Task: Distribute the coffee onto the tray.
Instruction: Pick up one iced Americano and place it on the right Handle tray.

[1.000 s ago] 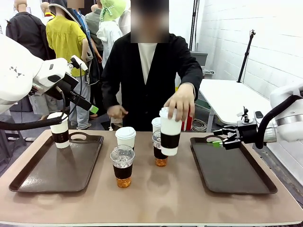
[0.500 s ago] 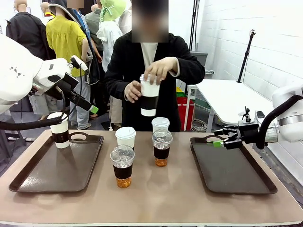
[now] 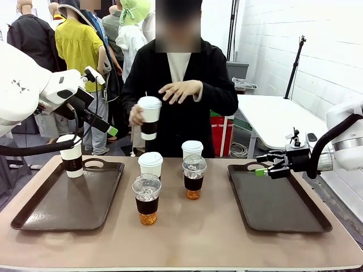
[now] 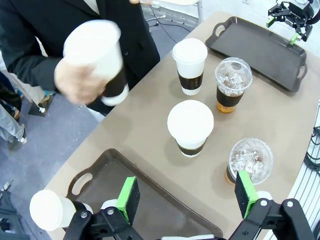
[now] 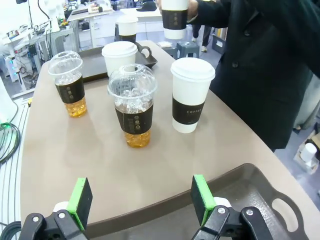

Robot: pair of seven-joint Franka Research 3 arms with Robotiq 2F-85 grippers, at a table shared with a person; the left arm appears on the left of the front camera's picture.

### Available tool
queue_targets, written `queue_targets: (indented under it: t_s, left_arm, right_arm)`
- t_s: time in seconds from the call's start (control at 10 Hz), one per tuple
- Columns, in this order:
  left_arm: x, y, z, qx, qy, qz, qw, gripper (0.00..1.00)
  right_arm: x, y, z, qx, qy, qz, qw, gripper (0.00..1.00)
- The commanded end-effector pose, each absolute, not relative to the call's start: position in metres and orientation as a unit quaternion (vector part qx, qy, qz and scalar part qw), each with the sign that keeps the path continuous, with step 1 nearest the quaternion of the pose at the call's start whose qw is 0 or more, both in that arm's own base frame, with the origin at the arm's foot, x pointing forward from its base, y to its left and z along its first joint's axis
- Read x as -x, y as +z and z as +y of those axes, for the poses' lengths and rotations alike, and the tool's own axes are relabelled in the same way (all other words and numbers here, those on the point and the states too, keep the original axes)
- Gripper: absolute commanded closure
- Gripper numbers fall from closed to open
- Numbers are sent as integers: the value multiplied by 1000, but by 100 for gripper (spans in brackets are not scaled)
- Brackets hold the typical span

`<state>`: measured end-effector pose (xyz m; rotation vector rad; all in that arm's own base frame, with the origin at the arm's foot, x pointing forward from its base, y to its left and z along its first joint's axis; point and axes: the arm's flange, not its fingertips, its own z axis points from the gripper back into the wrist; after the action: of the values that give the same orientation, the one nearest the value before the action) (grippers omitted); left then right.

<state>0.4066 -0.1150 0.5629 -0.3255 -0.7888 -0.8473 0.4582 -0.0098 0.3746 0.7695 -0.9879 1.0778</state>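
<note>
Brown tabletop (image 3: 193, 241) is stretching across my front view, with a person (image 3: 215, 85) in a black jacket standing at its far side. Two dark trays are lying on it, the left tray (image 3: 57, 209) and the right tray (image 3: 283, 209), well apart.

One tray cup (image 3: 71, 156), white with a lid and a dark band, is standing in the far left corner of the left tray. The person is holding a raised cup (image 3: 149, 118) of the same kind at chest height in one hand (image 3: 135, 116), clear of the table. The other hand (image 3: 180, 90) is hovering open beside it.

Four more coffees are standing on the bare table between the trays. The left white cup (image 3: 150, 165) and the right white cup (image 3: 192, 149) are at the back. The near iced coffee (image 3: 147, 198), clear with a domed lid, is standing closest to me. The far iced coffee (image 3: 193, 177) is sitting just in front of the right white cup.

I am seeing my left pincer (image 4: 186, 196) spread wide, gripping nothing, hanging above the left tray. My right pincer (image 5: 141, 197) is likewise gaping and empty, hovering over the far inner corner of the right tray.
</note>
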Motion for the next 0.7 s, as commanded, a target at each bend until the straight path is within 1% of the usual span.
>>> queue_targets:
  t_s: [0.0, 0.6]
  left_arm:
    - [-407, 562, -114, 158, -398, -370, 825, 0]
    - [-407, 562, -114, 158, -398, -370, 825, 0]
  right_arm:
    - [-458, 374, -10, -338, 482, -440, 678, 0]
    - [-473, 366, 8, -361, 498, -422, 666, 0]
